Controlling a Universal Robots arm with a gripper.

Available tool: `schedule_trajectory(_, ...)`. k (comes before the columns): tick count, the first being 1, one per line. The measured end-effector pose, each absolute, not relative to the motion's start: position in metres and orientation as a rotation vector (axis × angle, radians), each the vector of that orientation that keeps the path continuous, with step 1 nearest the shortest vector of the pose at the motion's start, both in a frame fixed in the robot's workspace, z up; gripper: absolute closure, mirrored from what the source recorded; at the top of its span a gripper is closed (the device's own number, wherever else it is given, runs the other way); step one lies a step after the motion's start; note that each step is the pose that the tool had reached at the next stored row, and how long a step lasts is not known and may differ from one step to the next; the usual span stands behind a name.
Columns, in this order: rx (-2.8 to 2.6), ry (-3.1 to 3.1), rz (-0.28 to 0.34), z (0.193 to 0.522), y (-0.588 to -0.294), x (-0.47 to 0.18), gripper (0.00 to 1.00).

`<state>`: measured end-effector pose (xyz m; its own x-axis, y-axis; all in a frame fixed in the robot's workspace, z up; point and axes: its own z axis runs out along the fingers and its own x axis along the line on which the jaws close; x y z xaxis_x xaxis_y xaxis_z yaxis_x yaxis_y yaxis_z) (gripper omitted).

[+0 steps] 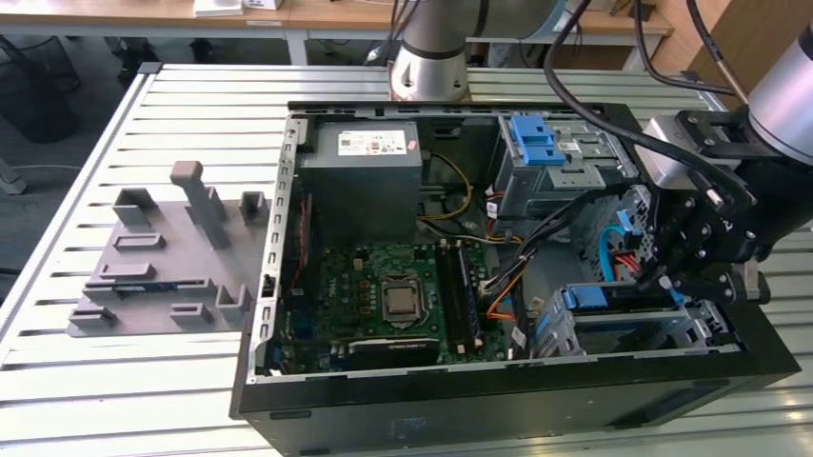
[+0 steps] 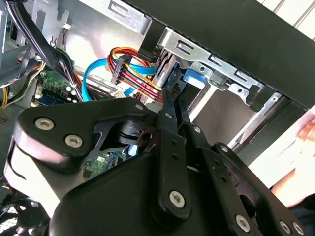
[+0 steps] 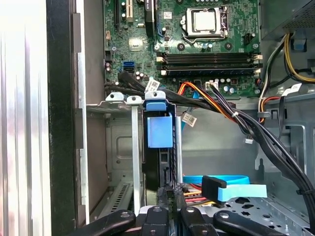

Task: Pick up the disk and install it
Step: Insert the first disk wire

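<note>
The disk (image 1: 616,298) stands on edge in the metal drive cage (image 1: 692,333) at the front corner of the open computer case, at the exterior view's right. Its blue side rail (image 3: 160,130) rises between the cage's metal guides, with the dark drive body (image 3: 165,167) behind it. My black gripper (image 1: 654,278) hangs over the cage. In both wrist views its fingers run close together, and the tips (image 3: 167,192) meet at the disk's near end. The same tips (image 2: 173,96) sit right beside the blue rail (image 2: 194,78). The gripper looks shut.
Red, orange and blue cables (image 2: 133,73) run close beside the cage. The motherboard (image 1: 394,295) fills the case floor, with the grey power-supply box (image 1: 362,171) and a blue latch (image 1: 540,143) behind it. A grey fixture block (image 1: 159,267) lies on the slatted table at the left.
</note>
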<state>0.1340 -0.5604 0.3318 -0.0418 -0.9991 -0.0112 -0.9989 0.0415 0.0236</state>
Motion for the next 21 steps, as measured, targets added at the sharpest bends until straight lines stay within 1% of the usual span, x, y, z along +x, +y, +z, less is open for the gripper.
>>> schedule_trajectory(10,2.167,-2.259,-0.043,0.3293,-0.5605,0.1349,0.84)
schedule_trajectory(12,2.167,-2.259,-0.043,0.3297,-0.5605,0.1350,0.83)
schedule_trajectory(13,2.167,-2.259,-0.043,0.3303,-0.5604,0.1350,0.76)
schedule_trajectory(21,2.167,-2.259,-0.043,0.3392,-0.5603,0.1350,0.76)
